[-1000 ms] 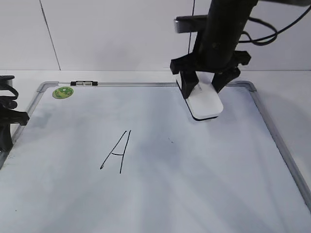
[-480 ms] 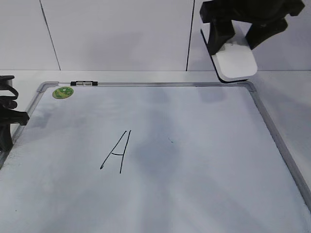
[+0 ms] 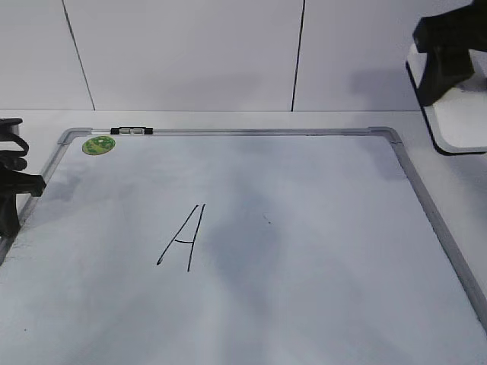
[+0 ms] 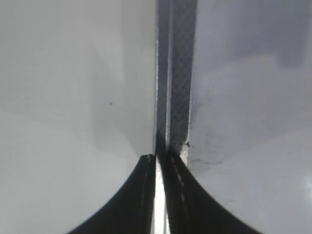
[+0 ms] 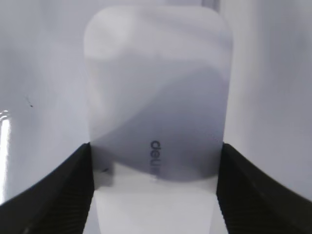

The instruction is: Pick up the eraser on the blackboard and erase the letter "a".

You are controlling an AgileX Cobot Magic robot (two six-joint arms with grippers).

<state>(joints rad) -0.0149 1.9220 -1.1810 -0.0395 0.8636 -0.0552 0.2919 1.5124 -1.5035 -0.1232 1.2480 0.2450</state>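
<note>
White table (image 3: 228,118) under everything, bare strip visible at far edge. Pale wall (image 3: 183,53) behind, split by two thin dark vertical seams (image 3: 298,55). Large angular capital "A" (image 3: 183,237) in black marker, left of centre.

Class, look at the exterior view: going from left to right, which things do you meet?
Left gripper → green sticker → black clip on the top frame → capital "A" → eraser held by the right gripper, off the blackboard.
</note>
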